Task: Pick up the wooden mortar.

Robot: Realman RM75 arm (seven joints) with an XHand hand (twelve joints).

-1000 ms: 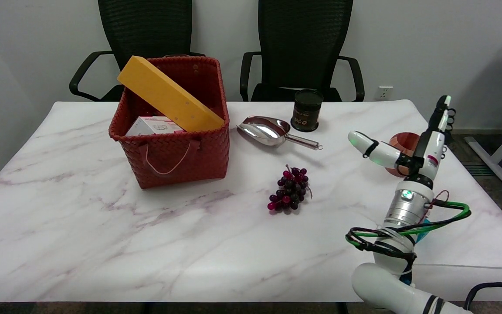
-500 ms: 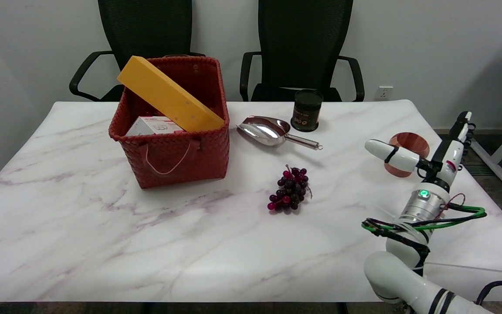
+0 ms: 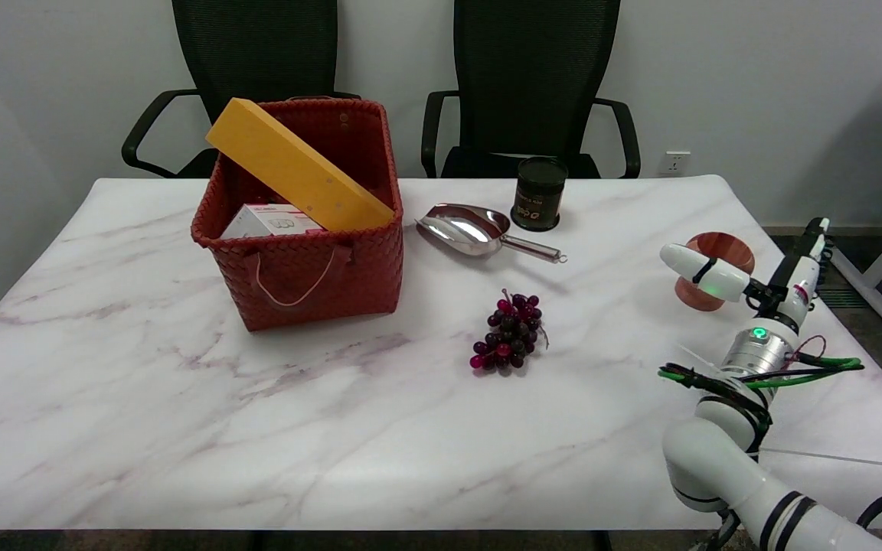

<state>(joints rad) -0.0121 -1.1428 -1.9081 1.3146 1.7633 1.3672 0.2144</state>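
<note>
The wooden mortar (image 3: pixel 705 295), a reddish-brown cup with a waisted foot, stands upright on the marble table near its right edge. My right hand (image 3: pixel 755 275) hangs just in front of it and to its right. The thumb (image 3: pixel 703 272) reaches across the mortar's near rim on the left, and the other fingers (image 3: pixel 805 260) stand apart at the right, with the mortar's right part between them. Nothing is held, and I cannot tell whether the thumb touches the mortar. Much of the mortar's front is hidden by the thumb.
A bunch of dark grapes (image 3: pixel 507 342) lies mid-table. A metal scoop (image 3: pixel 479 229) and a dark can (image 3: pixel 539 193) sit further back. A red woven basket (image 3: pixel 303 260) at the left holds a yellow box (image 3: pixel 295 167). The table's right edge (image 3: pixel 831 306) runs close to the mortar.
My right hand has moved right and lower, from left of and above the mortar to around its right side, and the arm has swung right with it. The mortar has stayed put.
</note>
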